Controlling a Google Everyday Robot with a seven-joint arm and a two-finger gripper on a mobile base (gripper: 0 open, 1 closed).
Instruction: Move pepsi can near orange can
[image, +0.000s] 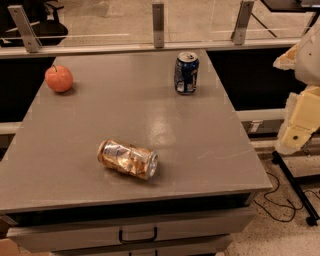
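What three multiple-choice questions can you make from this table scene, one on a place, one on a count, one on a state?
1. Where is the gripper relative to the table?
A. Over its middle.
B. Under it.
C. Off its right side, at the edge of view.

2. How many cans are on the table?
A. Two.
B. One.
C. Three.

3. How does the orange can sit?
A. Upright.
B. On its side.
C. Stacked on another can.

Answers:
1 C: it shows right of the table, apart from the pepsi can and the apple.
2 A: only the pepsi can and the orange can show.
3 B: its silver end faces sideways, while the pepsi can stands upright.
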